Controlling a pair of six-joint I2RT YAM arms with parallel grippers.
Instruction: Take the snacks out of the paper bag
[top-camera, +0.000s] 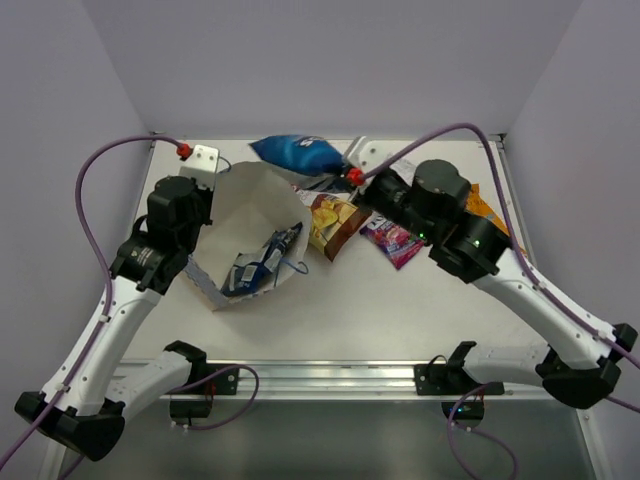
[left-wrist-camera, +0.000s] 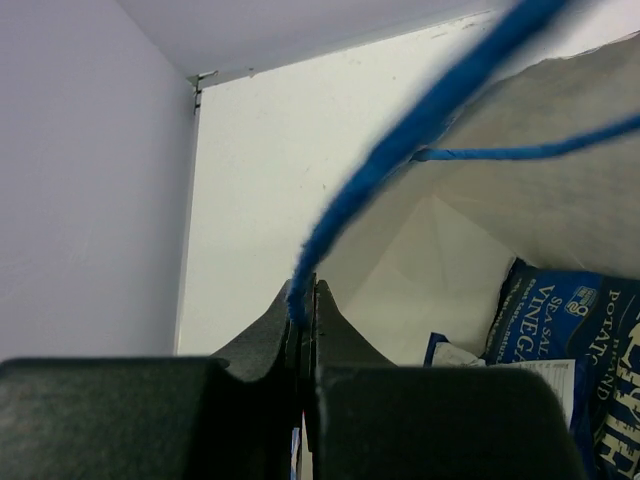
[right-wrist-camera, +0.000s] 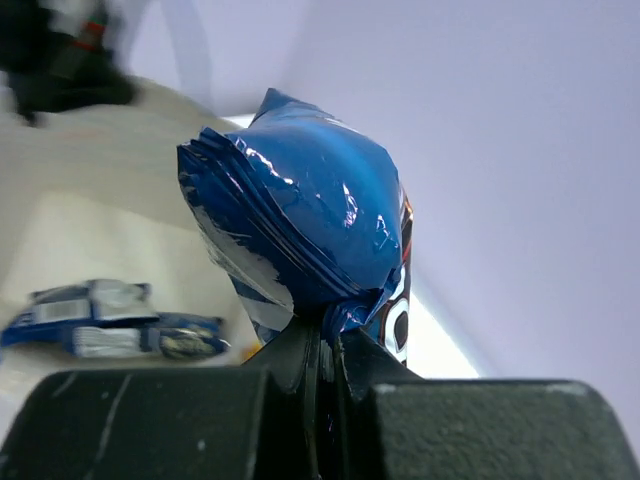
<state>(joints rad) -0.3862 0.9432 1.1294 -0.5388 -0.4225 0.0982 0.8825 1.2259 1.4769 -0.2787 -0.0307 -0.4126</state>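
Glossy, crinkled blue Doritos packet (right-wrist-camera: 310, 230): crimped edge pinched between the closed fingers of the right gripper (right-wrist-camera: 325, 330). Matte paper bag (left-wrist-camera: 560, 210): fibrous blue string handle (left-wrist-camera: 400, 150) clamped in the closed left gripper (left-wrist-camera: 303, 300).

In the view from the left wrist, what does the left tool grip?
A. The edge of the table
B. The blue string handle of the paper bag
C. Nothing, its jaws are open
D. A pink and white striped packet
B: the left tool is closed on the blue string handle, which runs up from its fingertips to the paper bag.
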